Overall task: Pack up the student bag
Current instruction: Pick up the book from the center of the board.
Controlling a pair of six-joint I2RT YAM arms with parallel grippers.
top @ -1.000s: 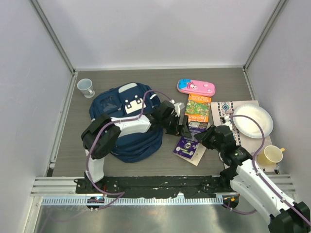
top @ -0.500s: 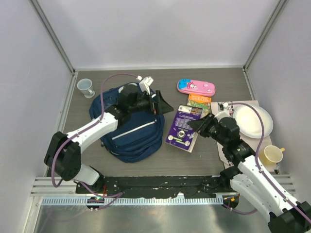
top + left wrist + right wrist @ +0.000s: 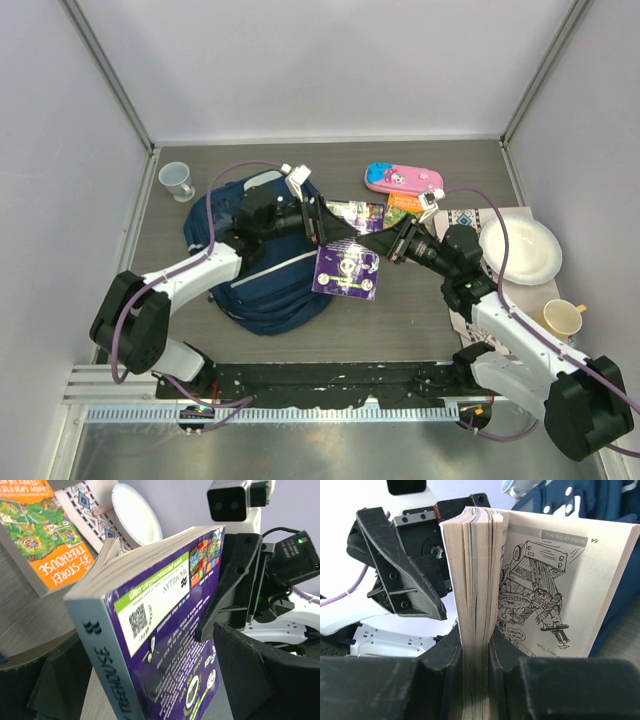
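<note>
The student bag point(image 3: 262, 290), navy blue with white trim, lies at the table's left, and a corner of it shows in the right wrist view point(image 3: 615, 505). A thick purple book point(image 3: 347, 272) hangs in the air just right of the bag. My right gripper point(image 3: 392, 247) is shut on its page edge point(image 3: 477, 655), and one illustrated page fans open. My left gripper point(image 3: 325, 228) reaches over the bag and stands open, with the purple book point(image 3: 170, 645) between its wide jaws point(image 3: 150, 680), spine toward the camera.
A pink pencil case point(image 3: 403, 180) lies at the back. An orange-and-green book point(image 3: 408, 206) sits beside a patterned cloth point(image 3: 462, 225) carrying a white plate point(image 3: 520, 250). A yellow cup point(image 3: 562, 318) stands at the right edge, a white mug point(image 3: 177, 180) at the far left.
My right gripper has lifted the purple book off the table and carried it left toward the bag. My left gripper has opened wide and now straddles the book.
</note>
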